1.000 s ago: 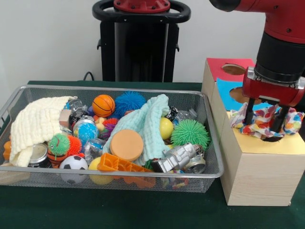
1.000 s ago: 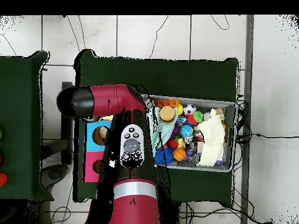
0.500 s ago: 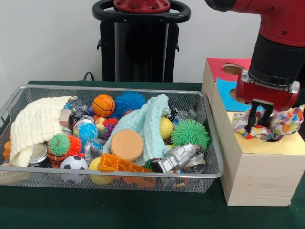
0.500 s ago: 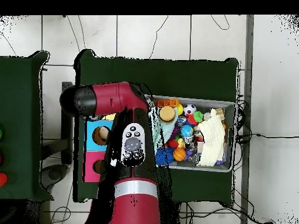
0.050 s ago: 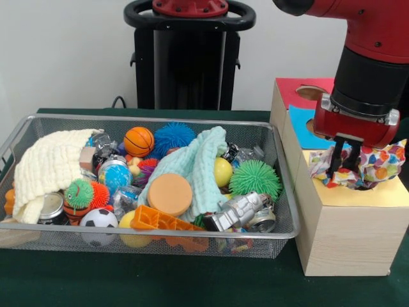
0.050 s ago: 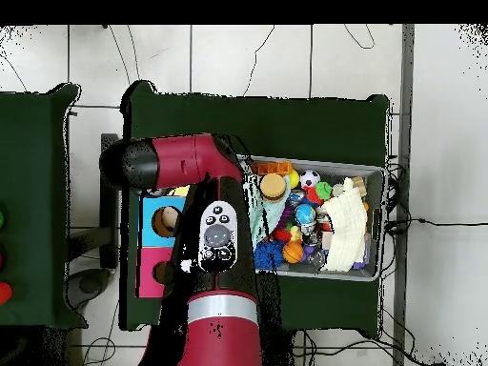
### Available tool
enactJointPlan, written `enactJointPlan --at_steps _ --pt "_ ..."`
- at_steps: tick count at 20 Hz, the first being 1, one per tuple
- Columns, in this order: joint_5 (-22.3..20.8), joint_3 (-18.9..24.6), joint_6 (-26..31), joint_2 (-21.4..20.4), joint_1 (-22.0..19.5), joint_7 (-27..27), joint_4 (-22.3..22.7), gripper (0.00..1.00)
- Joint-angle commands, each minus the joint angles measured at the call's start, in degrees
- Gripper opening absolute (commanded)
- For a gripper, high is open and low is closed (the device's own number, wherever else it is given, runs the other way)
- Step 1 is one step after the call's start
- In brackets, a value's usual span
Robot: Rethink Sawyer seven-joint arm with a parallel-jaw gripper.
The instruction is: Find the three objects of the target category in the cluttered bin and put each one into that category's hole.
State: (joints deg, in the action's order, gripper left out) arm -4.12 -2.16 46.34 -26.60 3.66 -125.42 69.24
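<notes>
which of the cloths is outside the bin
The multicoloured patterned cloth, bunched on the box's yellow section under the gripper. The cream cloth and mint cloth lie in the bin.

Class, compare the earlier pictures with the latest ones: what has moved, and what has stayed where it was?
The gripper has closed at the patterned cloth, which remains bunched at the hole in the yellow top of the wooden box. Its grip cannot be judged. The wire basket and its toys have not moved.

colourful patterned cloth point(image 5: 365, 165) crumpled over yellow hole.
</notes>
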Motion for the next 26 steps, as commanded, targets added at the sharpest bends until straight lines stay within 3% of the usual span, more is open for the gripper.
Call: enactJointPlan --at_steps 1,5,9,26 --pt "-0.9 2.1 -1.0 3.5 -3.0 -2.2 2.4 0.0" --pt "2.0 1.5 -2.3 0.3 0.0 -8.8 8.7 0.0" --pt "4.3 1.2 -2.6 -0.9 2.3 -12.2 11.2 0.0" --pt "4.0 -1.0 -11.6 3.1 3.0 -10.8 10.5 0.0"
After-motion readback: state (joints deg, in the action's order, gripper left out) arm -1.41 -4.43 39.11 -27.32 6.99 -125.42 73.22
